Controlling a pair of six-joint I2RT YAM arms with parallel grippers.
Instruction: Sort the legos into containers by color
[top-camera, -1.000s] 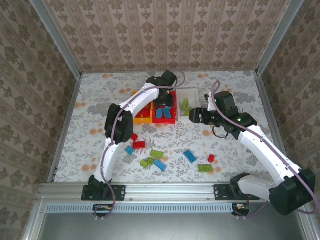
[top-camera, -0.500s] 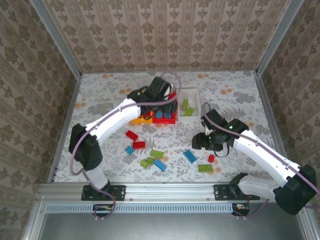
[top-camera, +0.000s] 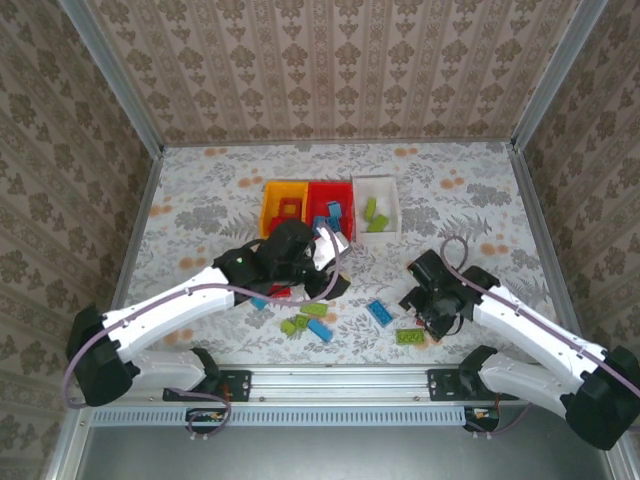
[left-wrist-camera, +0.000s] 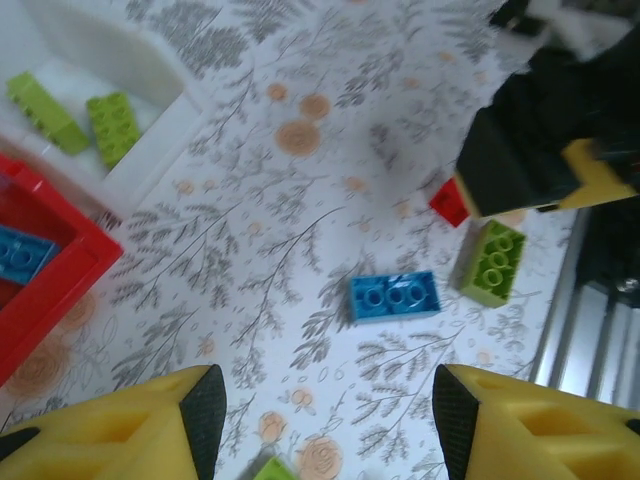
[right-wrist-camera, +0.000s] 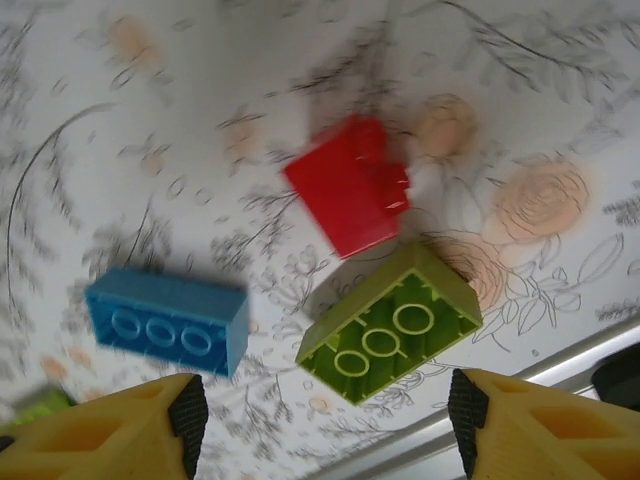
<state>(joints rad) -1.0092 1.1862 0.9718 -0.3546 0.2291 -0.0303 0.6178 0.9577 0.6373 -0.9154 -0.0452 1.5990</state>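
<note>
Both pincers released, nothing held, over the loose legos (top-camera: 320, 329).
Your left gripper (left-wrist-camera: 325, 400) gapes empty near a blue brick (left-wrist-camera: 393, 297). Your right gripper (right-wrist-camera: 325, 415) spreads empty over a red brick (right-wrist-camera: 350, 195) just beside a lime brick (right-wrist-camera: 390, 325). The orange bin (top-camera: 268, 205), red bin (top-camera: 330, 187) and white bin (top-camera: 394, 205) sit in a far row.

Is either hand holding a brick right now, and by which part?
Nothing is held: the left hand and the right hand both stand open and empty.
</note>
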